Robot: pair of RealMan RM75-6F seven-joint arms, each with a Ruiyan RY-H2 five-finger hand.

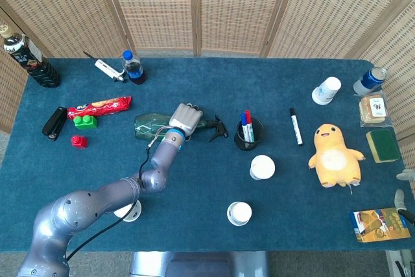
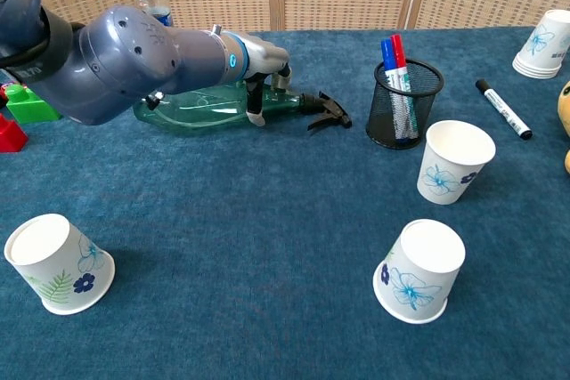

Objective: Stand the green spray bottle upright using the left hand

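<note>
The green spray bottle lies on its side on the blue table, its black trigger head pointing right toward the pen holder. My left hand lies over the bottle near its neck. Its fingers curl over the top and far side, and one digit comes down the near side, so it grips the bottle. At the right edge of the head view only grey slivers, perhaps my right hand, show, too little to tell its state.
A black mesh pen holder with markers stands just right of the trigger head. Paper cups sit in front. Green and red blocks, a snack pack and a water bottle lie left and behind.
</note>
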